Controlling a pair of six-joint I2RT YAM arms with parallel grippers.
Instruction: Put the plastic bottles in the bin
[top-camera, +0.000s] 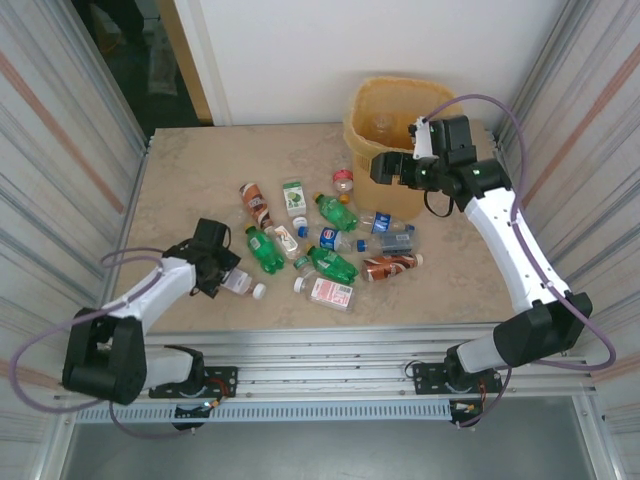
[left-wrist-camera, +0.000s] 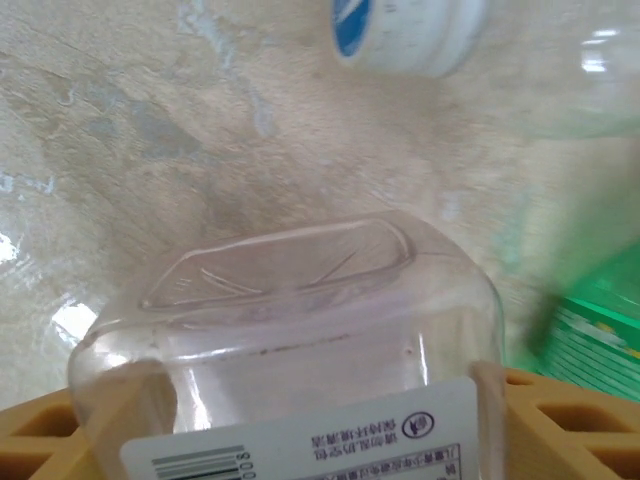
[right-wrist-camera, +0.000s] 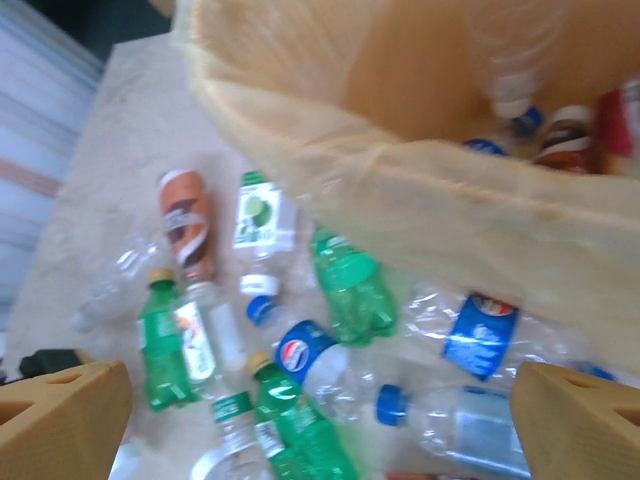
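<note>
Left fingers are clamping a clear bottle by its label end, one on each flank, with its squared base pointing toward the wrist. It is lying on the table at the near-left edge of the scatter, just beside a green bottle. The right fingers are standing wide apart with nothing between them, hanging at the near rim of the bin, which is sitting far right with several bottles already lying inside. For the step in hand, the grip probably needs to be firm but not crushing, since thin plastic like this is likely to buckle and squirt out. A straight lift before any sideways travel looks wisest, because the green neighbour is lying close enough to be dragged along. The carry is then looking long: the bin is well apart from the left gripper, its wall is tall, and the pile of bottles is lying between, so the bottle should be travelling high enough to pass over both pile and rim. The right gripper is sitting right where the drop would go, so it seems to be the main obstacle. It should be moving off first, or the two arms risk meeting over the liner.
</note>
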